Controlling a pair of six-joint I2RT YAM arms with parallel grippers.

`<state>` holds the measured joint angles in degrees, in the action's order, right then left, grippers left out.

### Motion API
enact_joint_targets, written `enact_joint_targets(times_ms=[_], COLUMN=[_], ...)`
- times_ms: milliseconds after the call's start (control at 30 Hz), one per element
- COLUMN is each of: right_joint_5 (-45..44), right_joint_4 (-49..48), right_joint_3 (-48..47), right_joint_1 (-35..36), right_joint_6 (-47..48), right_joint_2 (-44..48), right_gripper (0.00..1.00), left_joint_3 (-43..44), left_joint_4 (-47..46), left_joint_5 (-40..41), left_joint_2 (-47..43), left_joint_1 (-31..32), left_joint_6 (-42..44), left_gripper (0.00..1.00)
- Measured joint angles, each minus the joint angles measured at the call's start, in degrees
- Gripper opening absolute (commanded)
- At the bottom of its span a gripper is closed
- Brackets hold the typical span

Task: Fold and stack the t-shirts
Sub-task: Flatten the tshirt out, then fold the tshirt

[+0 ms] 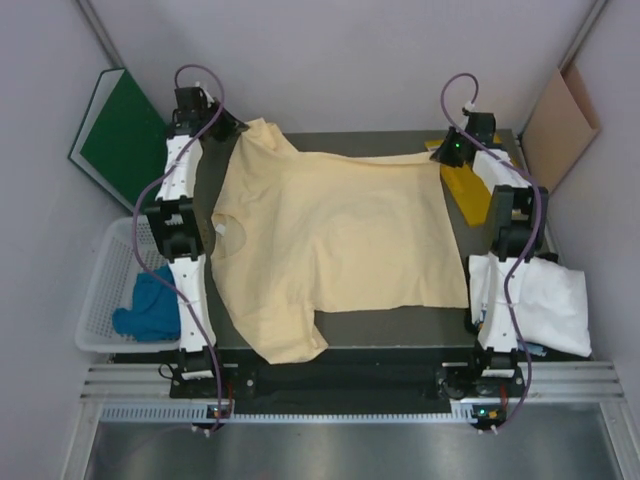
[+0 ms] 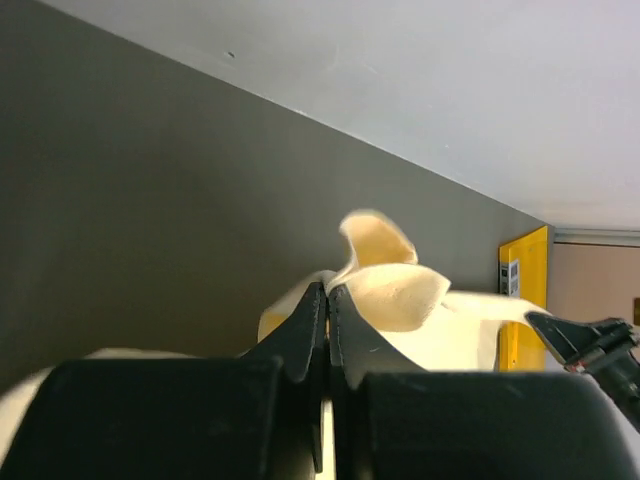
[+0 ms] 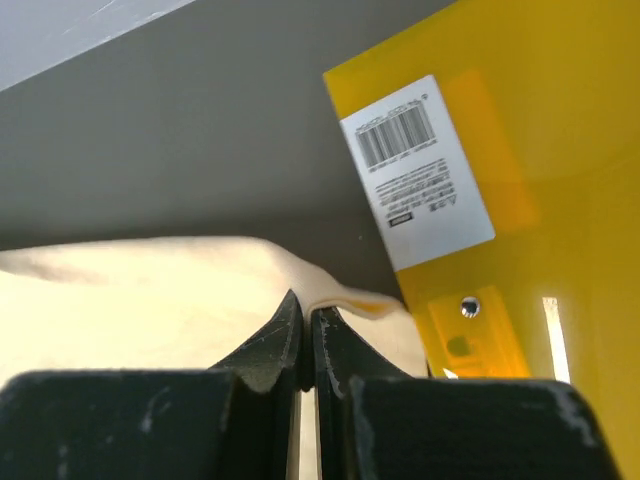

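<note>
1. Pale peach-yellow cloth t-shirt [image 1: 330, 250]: spread over dark grey table [image 1: 400, 325], two far corners held up.
2. White cloth t-shirt [image 1: 545, 305]: heaped at the table's right side.
3. Teal-blue cloth t-shirt [image 1: 148, 308]: bunched in white mesh basket [image 1: 100, 290], left side.
4. Bright-yellow rigid folder [image 3: 560, 150]: bears white barcode label [image 3: 415, 170], print illegible.
5. Left gripper [image 2: 327, 300], right gripper [image 3: 303, 315]: each pinched tight on peach-yellow cloth.

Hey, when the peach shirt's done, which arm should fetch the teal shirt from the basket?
Probably left. The teal shirt lies in the white basket beside the left arm, far from the right arm. Left fingers and right fingers both pinch the peach shirt.
</note>
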<state>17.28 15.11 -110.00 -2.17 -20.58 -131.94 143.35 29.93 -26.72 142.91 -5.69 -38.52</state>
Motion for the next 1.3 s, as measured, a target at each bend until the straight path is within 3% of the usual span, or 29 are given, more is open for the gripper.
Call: enact_joint_targets(times_ms=[233,467,833,1300], right_joint_5=[2.4,5.1,8.5,10.8], right_joint_4=[1.0,1.9,2.7,13.2], right_joint_3=[-9.5,-10.1,3.8,13.2], right_joint_1=[-1.7,-1.8,-2.2,-2.2], right_joint_6=[-3.1,-3.1,-4.0,-1.6], right_joint_2=[-3.8,-0.1,7.6,9.6], right_gripper=[0.00,0.00,0.00,0.00], left_joint_3=[-0.2,-3.3,-23.9,-39.7], left_joint_4=[-3.1,-2.9,1.0,8.2], left_joint_5=[-1.0,-2.4,-0.2,4.4], left_joint_2=[-0.8,-6.1,-21.9,-30.4], left_joint_1=[1.1,1.4,3.4,3.4], left_joint_6=[-2.5,-3.0,0.1,2.8], left_gripper=[0.00,0.00,0.00,0.00])
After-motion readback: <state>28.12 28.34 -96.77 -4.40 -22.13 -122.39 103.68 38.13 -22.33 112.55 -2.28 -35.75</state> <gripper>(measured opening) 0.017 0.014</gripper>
